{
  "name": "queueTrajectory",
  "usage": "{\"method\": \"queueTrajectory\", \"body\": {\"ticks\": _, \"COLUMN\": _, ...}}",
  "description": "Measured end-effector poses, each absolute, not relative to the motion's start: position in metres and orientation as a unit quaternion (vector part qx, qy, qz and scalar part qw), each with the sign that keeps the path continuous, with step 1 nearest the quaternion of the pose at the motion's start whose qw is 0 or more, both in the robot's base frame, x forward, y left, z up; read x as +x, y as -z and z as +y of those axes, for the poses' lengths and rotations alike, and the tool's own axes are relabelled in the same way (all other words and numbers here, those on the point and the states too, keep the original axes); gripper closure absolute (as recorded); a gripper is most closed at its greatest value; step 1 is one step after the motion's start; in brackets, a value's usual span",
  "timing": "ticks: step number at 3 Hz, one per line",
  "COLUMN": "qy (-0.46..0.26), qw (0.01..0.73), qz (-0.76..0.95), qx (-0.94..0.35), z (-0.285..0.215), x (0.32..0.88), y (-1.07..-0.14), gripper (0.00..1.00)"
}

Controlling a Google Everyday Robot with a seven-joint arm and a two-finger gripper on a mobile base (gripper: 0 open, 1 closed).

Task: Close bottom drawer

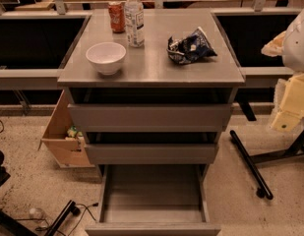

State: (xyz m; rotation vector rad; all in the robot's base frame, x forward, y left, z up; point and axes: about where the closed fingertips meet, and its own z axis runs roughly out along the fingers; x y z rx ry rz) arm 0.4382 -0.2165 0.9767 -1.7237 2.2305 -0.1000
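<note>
The bottom drawer (152, 200) is the lowest of three grey drawers in the cabinet. It is pulled far out toward me, and its shallow grey inside is empty. Its plain front (152, 229) lies at the lower edge of the view. The middle drawer (151, 153) and the top drawer (149, 117) stand out only a little. My arm and gripper (290, 104) show as white and pale yellow parts at the right edge. The gripper is higher than the cabinet top, well to the right of the cabinet and touching nothing.
On the cabinet top (151, 65) stand a white bowl (106, 57), a clear bottle (134, 17), a red can (116, 16) and a crumpled chip bag (191, 46). A cardboard box (63, 134) sits on the floor at the left. Black stand legs (250, 163) lie on the right, cables at the lower left.
</note>
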Motion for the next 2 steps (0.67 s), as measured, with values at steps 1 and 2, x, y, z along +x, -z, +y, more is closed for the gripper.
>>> {"method": "queueTrajectory", "body": {"ticks": 1, "qy": 0.035, "qw": 0.163, "qz": 0.78, "qx": -0.603, "z": -0.216, "x": 0.437, "y": -0.975, "gripper": 0.0}}
{"method": "queueTrajectory", "body": {"ticks": 2, "qy": 0.031, "qw": 0.184, "qz": 0.777, "qx": -0.601, "z": -0.209, "x": 0.432, "y": -0.962, "gripper": 0.0}}
